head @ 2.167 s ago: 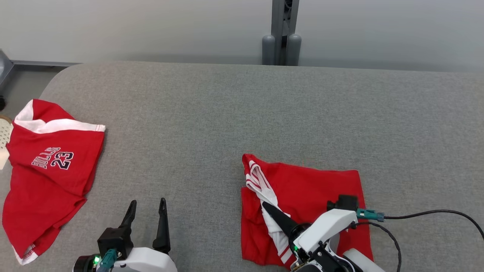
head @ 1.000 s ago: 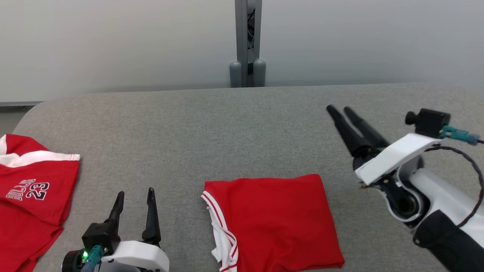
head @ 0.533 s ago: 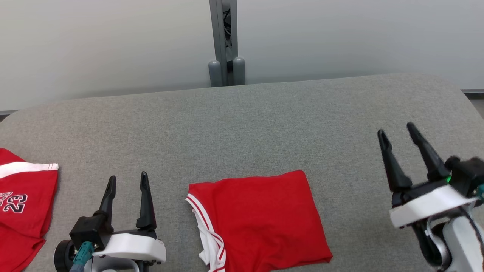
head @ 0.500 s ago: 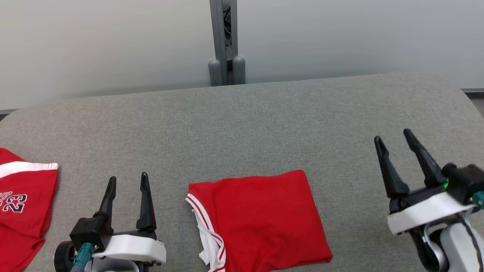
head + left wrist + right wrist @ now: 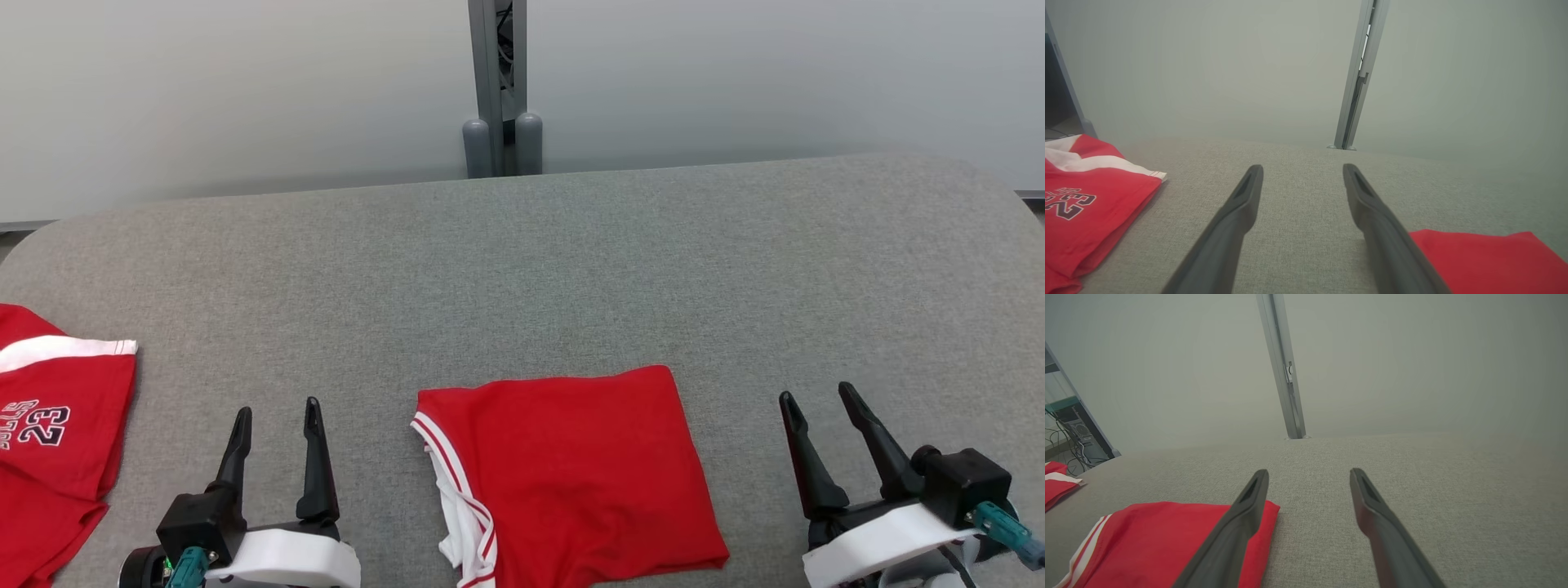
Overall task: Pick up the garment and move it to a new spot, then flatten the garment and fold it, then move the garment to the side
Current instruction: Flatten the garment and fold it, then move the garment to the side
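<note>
Red garment [image 5: 571, 474] between left tool [image 5: 277, 407], right tool [image 5: 815, 392]; jaws wide

The folded garment [image 5: 571, 474]: near edge cut off by the bottom of the head view; lower layers hidden under the top fold. In the left wrist view a finger [image 5: 1384, 228] of the left gripper [image 5: 1302, 169] covers its nearest corner. In the right wrist view a finger [image 5: 1229, 539] of the right gripper [image 5: 1309, 473] covers part of its edge.

The second jersey [image 5: 57, 425]: left portion out of frame, lettering beside the "23" cut short.

The post [image 5: 498, 82]: top cut off.

The equipment with cables [image 5: 1073, 445]: too small to identify.
</note>
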Controlling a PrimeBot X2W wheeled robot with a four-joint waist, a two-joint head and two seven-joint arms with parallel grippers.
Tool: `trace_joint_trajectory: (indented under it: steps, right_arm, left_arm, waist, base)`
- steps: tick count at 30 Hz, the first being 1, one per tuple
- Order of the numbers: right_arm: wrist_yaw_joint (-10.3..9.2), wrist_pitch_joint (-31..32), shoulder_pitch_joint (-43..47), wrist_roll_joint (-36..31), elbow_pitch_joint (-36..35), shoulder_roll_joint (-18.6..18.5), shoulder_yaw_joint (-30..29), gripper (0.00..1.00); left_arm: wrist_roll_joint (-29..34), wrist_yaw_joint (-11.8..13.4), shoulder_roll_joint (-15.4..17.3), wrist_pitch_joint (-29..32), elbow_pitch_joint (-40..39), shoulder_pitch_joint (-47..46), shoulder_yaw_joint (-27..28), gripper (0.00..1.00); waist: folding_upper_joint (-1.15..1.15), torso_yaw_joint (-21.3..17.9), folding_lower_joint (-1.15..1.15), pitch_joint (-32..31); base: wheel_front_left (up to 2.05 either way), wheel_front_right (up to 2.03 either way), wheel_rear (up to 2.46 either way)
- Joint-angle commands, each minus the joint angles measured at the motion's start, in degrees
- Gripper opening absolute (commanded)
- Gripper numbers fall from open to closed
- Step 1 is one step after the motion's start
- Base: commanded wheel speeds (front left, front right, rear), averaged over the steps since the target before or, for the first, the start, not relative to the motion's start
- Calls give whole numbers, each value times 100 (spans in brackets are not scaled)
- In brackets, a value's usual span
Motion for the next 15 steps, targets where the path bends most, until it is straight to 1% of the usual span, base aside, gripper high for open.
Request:
trace_joint_trajectory:
  steps: [1,4,10,11,15]
  right_arm:
    - [2,-10,11,45,45,-45,26,100]
    - [2,104,3,425,198,-35,209,100]
    - [2,644,-143,1402,483,-213,773,100]
    - [2,819,-193,1743,556,-252,934,100]
    - [2,1182,-351,2313,752,-325,1183,100]
  left_arm:
    - [24,-12,22,-13,3,-64,5,100]
    - [52,-17,23,-13,22,-116,10,100]
    - [76,-69,23,-13,146,-137,-49,100]
    - [77,-90,21,-13,177,-183,-63,100]
    - [73,-94,22,-13,190,-267,-93,100]
  waist:
    - [0,29,0,15]
    - [0,96,0,70]
    - [0,249,0,180]
    - [0,297,0,220]
    - [0,409,0,301]
  base:
    - [0,0,0]
    - [0,0,0]
    - [0,0,0]
    - [0,0,0]
    - [0,0,0]
